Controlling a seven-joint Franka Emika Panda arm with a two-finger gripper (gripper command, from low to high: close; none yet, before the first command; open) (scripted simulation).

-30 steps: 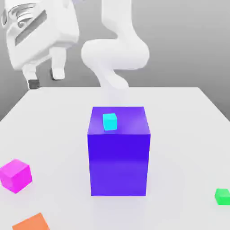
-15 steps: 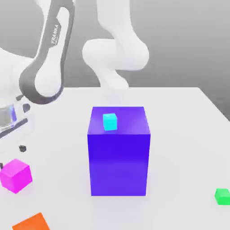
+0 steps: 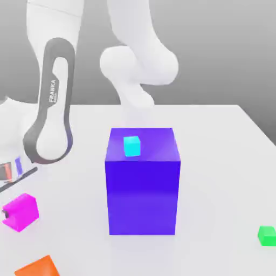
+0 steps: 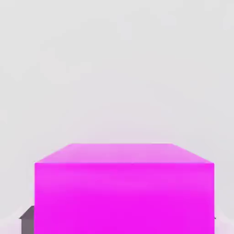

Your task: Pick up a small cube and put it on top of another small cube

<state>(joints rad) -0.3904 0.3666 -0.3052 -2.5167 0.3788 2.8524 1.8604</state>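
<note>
The small cube (image 3: pixel 22 211), plain bright magenta, sits on the white table (image 3: pixel 215 161) near the exterior view's left edge. My gripper (image 3: pixel 13 213) has come down over it from that side, the white arm (image 3: pixel 49 108) bending above it. A dark fingertip (image 3: pixel 5 214) shows against the cube's left face. In the hand view the small cube (image 4: pixel 123 187) looms close, with a dark fingertip (image 4: pixel 27 220) pressed against one lower side and a sliver of the other finger at the opposite side. The jaws are shut on the cube.
A big blue-violet block (image 3: pixel 143 188) stands mid-table with a tiny cyan cube (image 3: pixel 131 146) on its top. A tiny green cube (image 3: pixel 266 235) lies at the front right. An orange block (image 3: pixel 38 268) pokes in at the front left edge.
The hand dropped from high at the back left down to the magenta cube. Its fingers, open before, have closed on the cube's sides. The cube has barely shifted.
</note>
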